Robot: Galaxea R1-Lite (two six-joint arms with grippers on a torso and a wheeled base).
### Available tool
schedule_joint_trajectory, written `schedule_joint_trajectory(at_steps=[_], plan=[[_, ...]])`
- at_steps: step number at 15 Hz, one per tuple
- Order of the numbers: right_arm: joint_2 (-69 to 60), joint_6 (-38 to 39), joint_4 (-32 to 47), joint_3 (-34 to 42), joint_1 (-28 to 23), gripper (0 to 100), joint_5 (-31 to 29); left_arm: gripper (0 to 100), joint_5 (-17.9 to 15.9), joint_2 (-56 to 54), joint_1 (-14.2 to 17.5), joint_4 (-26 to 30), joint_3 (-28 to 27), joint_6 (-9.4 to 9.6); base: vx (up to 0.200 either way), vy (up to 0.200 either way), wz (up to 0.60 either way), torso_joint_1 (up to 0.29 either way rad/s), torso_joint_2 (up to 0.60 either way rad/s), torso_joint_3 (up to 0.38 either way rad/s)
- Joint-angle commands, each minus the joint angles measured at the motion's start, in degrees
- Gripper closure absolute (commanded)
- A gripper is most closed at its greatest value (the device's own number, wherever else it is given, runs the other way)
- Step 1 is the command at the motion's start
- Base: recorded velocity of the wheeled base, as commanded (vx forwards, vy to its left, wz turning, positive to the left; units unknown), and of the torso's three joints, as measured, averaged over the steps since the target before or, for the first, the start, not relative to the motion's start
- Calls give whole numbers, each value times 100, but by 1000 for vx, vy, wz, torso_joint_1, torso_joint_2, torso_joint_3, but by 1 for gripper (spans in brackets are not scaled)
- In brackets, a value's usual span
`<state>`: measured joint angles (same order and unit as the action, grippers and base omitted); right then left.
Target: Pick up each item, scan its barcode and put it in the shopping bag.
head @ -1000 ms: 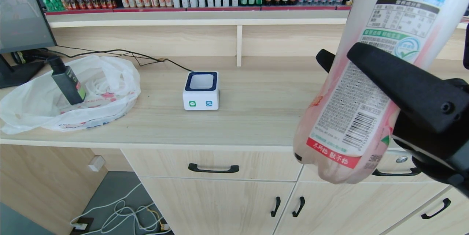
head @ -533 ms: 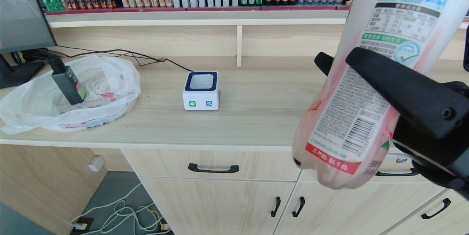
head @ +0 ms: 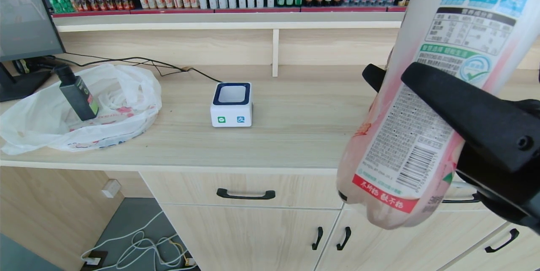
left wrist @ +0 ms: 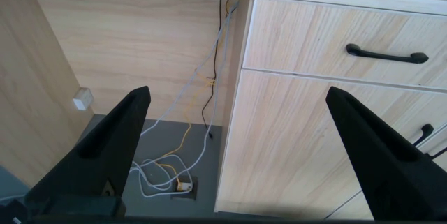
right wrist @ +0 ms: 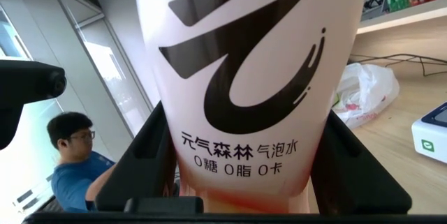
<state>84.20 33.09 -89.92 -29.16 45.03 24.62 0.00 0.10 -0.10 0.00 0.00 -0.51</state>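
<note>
Pink plastic bottle (head: 405, 153) hangs at the right of the frame, over the bench (head: 295, 144) edge, clamped mid-body by the right end effector (head: 390, 74). Probably heavy, smooth, slippery; grip its waist. The left end effector (left wrist: 237, 98) gapes apart.

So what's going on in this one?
The right gripper holds a pink drink bottle aloft, barcode label towards the head camera, to the right of the white scanner on the counter. A dark bottle sits in the shopping bag at the left. The left gripper hangs open below the counter.
</note>
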Motion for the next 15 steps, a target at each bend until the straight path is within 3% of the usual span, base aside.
schedule_joint_trajectory(at_steps=[1,5,8,13,15], plan=[[44,-39,-8,24,14,100,51,0,0,-1,1,0,0,-2,0,0,0,0,0,0],[105,-558,-8,306,23,100,552,0,0,-1,1,0,0,-2,0,0,0,0,0,0],[141,-768,-8,394,23,100,570,0,0,-1,1,0,0,-2,0,0,0,0,0,0],[272,-1524,-8,437,-12,100,394,0,0,-1,1,0,0,-2,0,0,0,0,0,0],[466,-1876,-8,332,-30,100,-98,0,0,-1,1,0,0,-2,0,0,0,0,0,0]])
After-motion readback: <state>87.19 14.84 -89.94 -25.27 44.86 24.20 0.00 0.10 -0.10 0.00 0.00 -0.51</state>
